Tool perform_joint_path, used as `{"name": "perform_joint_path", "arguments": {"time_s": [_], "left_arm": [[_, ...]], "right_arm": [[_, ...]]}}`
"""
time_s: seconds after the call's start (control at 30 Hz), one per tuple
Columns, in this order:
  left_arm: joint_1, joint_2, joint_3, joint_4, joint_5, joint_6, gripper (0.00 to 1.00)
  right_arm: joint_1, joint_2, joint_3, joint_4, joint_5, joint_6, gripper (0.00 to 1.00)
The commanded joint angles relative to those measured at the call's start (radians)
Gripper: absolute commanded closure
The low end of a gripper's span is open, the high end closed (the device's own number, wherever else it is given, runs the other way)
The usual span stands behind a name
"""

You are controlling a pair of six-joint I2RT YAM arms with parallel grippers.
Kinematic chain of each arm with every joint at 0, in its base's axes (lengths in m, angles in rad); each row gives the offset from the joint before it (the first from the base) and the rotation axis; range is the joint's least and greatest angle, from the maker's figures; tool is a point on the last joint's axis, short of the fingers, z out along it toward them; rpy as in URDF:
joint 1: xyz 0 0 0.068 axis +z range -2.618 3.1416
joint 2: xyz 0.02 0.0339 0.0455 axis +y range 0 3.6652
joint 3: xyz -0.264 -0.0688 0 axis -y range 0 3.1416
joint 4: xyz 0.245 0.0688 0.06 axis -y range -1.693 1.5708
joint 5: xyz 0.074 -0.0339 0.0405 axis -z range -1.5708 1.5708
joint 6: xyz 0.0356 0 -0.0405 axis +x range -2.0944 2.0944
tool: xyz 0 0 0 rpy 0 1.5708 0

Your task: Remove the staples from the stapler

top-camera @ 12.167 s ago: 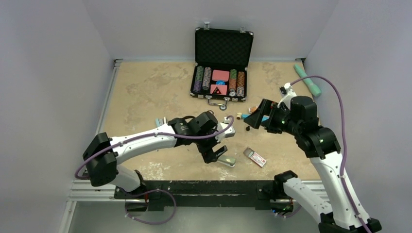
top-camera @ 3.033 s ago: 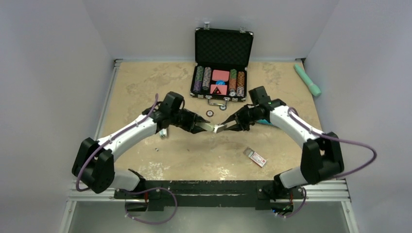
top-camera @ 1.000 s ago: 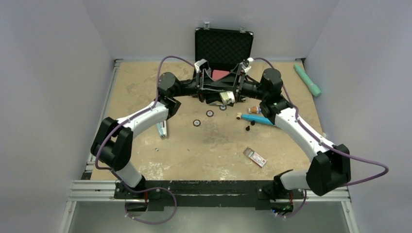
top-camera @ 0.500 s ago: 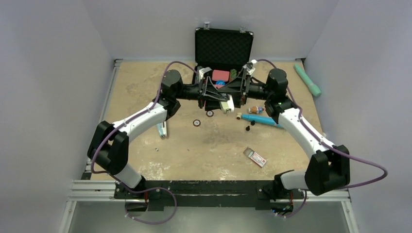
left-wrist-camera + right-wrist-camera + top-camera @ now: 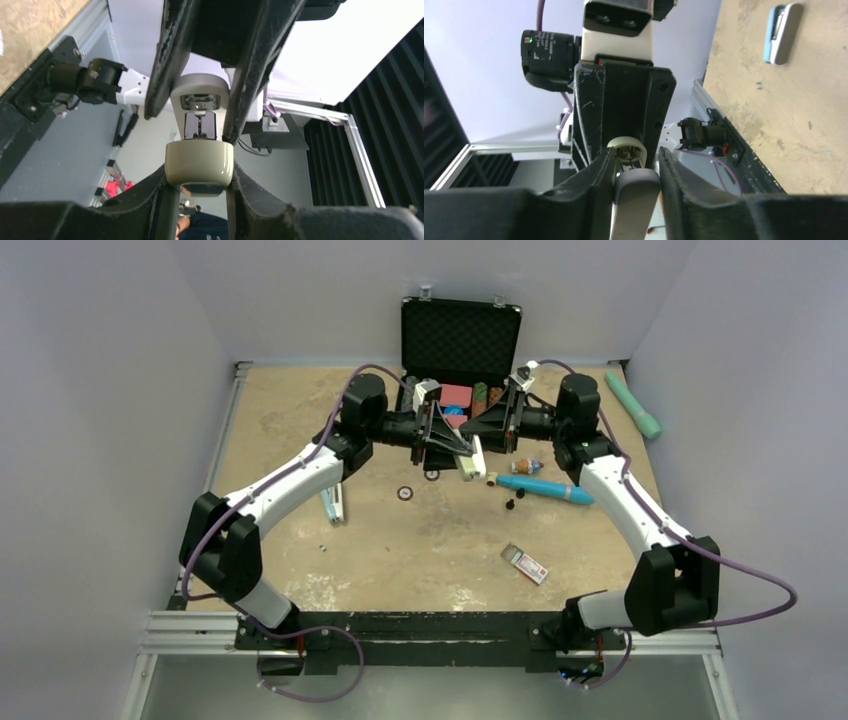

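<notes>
1. While both arms hold it in the air just in front of the poker chip case (image 5: 460, 335), the stapler (image 5: 467, 462) is off the table and bridges the 2 grippers.
2. Left gripper (image 5: 199, 175): clamped on the beige end of the stapler, with pads tight on both sides.
3. Right gripper (image 5: 636, 161): closed on the grey end, with fingers pressing both flanks in its wrist view.
4. Done so far, by my read: pickup and 2-handed grasp. That's setup, not the unload.
5. Not done: no staple strip shows outside the stapler or in either gripper.
6. Both wrist views look at the stapler end-on, so I can't tell whether the magazine is open. The dark gap between its 2 ends may be the body hinged apart.
7. Left to do: open or slide out the magazine, get the strip out, and drop it clear of the case.
8. Also on the table: a second stapler (image 5: 333, 506) front-left of the case, a blue pen (image 5: 545, 487) front-right, and a small box (image 5: 524, 563) well in front.
</notes>
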Motion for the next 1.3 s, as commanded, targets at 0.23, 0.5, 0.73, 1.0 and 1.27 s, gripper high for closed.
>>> {"name": "perform_joint_path", "arguments": {"time_s": [0.23, 0.5, 0.73, 1.0, 1.27], "left_arm": [[-0.036, -0.020, 0.045, 0.164, -0.034, -0.040, 1.00], [0.004, -0.094, -0.052, 0.006, -0.157, -0.036, 1.00], [0.013, -0.142, -0.048, -0.632, -0.324, 0.099, 1.00], [0.010, -0.191, -0.029, -1.073, -0.604, 0.102, 1.00], [0.007, -0.180, -0.030, -1.109, -0.633, 0.093, 1.00]], "right_arm": [[0.006, -0.014, -0.085, -0.006, -0.011, -0.010, 1.00], [-0.036, -0.040, -0.103, -0.300, 0.100, -0.094, 1.00], [-0.037, -0.050, -0.078, -0.595, 0.319, -0.113, 1.00], [-0.033, -0.046, -0.142, -0.701, 0.429, -0.101, 1.00], [-0.020, -0.043, -0.126, -0.650, 0.412, -0.094, 1.00]]}}
